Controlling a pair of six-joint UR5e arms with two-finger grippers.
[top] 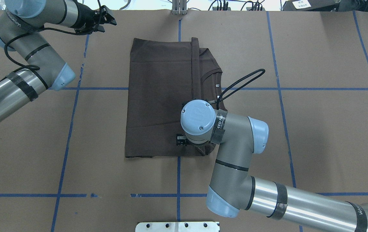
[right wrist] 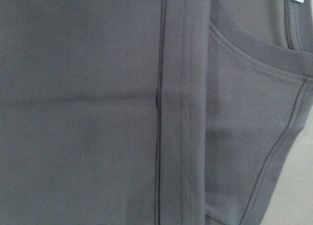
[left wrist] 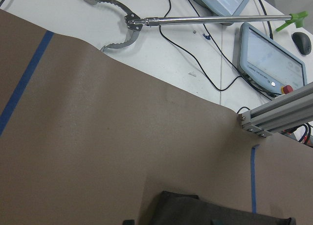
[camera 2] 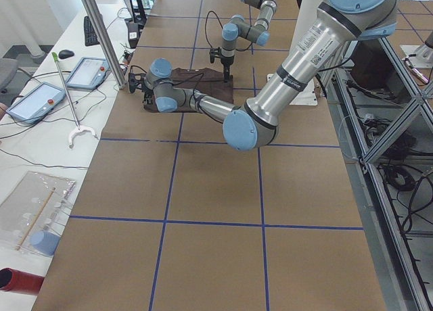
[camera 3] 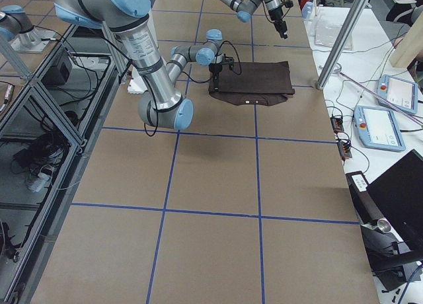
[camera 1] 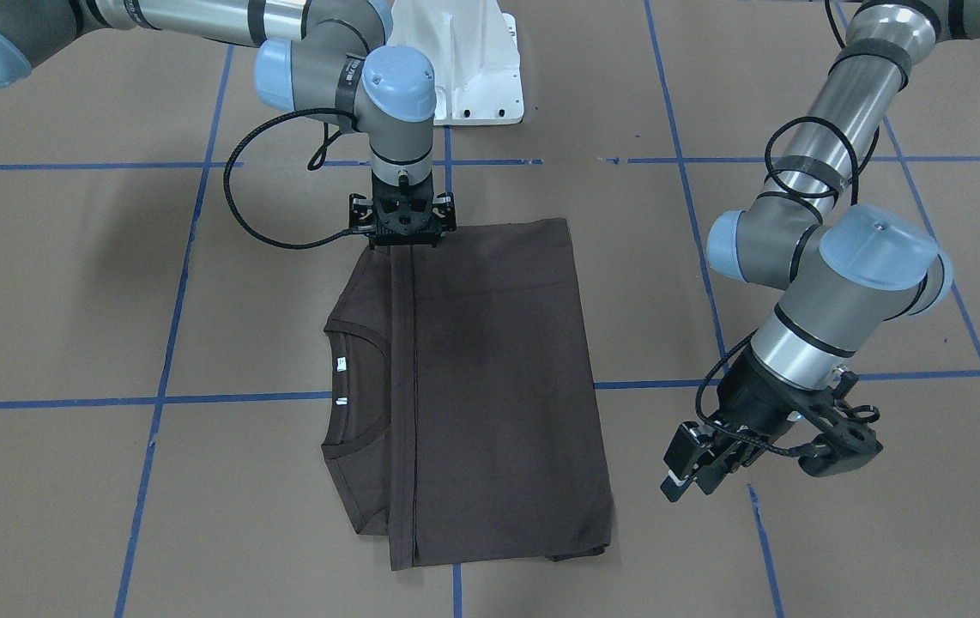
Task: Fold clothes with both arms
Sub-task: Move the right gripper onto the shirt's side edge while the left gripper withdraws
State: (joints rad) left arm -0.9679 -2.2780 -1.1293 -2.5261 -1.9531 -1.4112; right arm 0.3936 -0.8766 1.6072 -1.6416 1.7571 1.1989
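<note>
The dark brown T-shirt point(camera 1: 490, 386) lies flat on the table, folded into a rectangle. One edge is folded over beside the round collar point(camera 1: 363, 343), where white labels point(camera 1: 341, 365) show. My right gripper point(camera 1: 404, 240) points straight down onto the shirt's edge nearest the robot; its linkages look spread, so it reads as open. The right wrist view is filled by the cloth point(right wrist: 98, 112) and a seam, with no fingers showing. My left gripper point(camera 1: 756, 459) hangs open above bare table, well off to the shirt's side, and the shirt's corner point(left wrist: 205, 213) sits at that wrist view's bottom.
The white pedestal base point(camera 1: 464, 60) stands behind the shirt. Blue tape lines point(camera 1: 172, 326) grid the brown table. Past the table's far edge lie a metal reacher tool point(left wrist: 146, 20), teach pendants point(left wrist: 271, 58), cables and an aluminium post point(left wrist: 279, 115).
</note>
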